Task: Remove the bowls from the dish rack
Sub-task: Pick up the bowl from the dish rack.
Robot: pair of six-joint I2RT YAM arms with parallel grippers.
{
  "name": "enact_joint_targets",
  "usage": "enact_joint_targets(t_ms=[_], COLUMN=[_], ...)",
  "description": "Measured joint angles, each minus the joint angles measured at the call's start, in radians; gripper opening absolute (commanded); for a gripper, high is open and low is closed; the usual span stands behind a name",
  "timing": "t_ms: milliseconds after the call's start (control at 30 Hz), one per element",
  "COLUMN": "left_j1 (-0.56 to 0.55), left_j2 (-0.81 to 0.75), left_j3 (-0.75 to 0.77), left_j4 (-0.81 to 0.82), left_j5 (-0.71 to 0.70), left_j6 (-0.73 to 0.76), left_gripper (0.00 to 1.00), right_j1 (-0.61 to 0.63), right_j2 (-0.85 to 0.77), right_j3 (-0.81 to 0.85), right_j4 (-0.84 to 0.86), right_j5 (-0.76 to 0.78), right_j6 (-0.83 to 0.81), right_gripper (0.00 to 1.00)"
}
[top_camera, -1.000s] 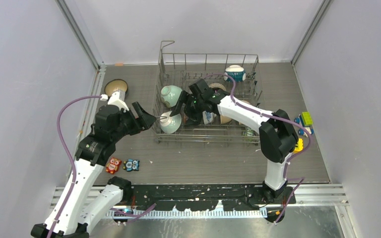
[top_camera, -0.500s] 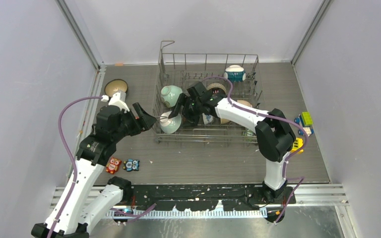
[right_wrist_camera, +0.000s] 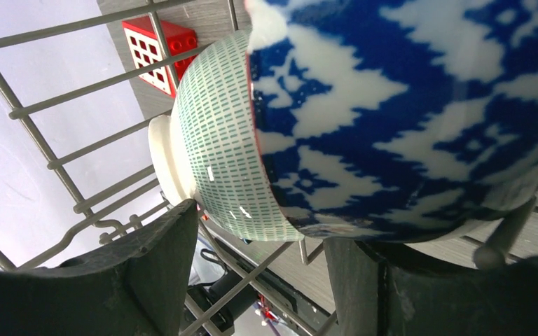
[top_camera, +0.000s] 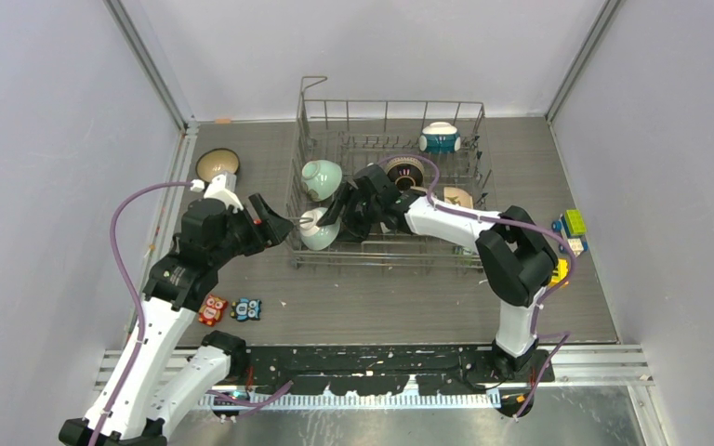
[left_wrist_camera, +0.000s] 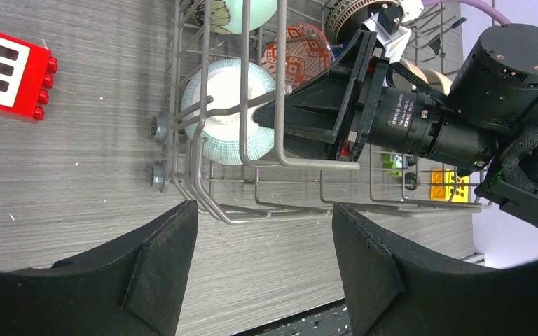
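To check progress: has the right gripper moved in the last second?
Yes. The right gripper shifted slightly toward the near rail of the dish rack, uncovering the dark brown bowl.

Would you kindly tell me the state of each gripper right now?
Left gripper: open, empty, outside the dish rack.
Right gripper: open, at the pale green bowl, not visibly clamped.

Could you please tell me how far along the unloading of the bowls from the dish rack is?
Done: one brown bowl sits on the table outside the dish rack. In hand: the right tool is inside the rack, jaws around the green-dashed bowl, grip unclear; the left tool hovers open outside. Left: several others, such as the teal-and-white bowl.
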Motion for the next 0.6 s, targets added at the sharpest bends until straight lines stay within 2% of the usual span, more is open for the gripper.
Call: enact_joint_targets(t_ms=[167, 400, 600], left_j1=[0.000, 0.000, 0.000], left_j2=[-0.001, -0.006, -0.007], left_j3=[-0.002, -0.007, -0.007], left_j4=[0.000, 0.000, 0.000], left_j5=[0.000, 0.000, 0.000], left_j6=[0.000, 0.000, 0.000], left_gripper=[0.71, 0.71, 0.71], right_j1=[0.003, 0.011, 0.013], right_j2=[-0.020, -0.047, -0.079], right_j3=[-0.054, -0.095, -0.119], right_j4=[0.084, 0.152, 0.185], right_j5=[0.011, 0.020, 0.031], right_j6=[0.019, 0.023, 0.023], right_gripper=[0.62, 0.64, 0.63])
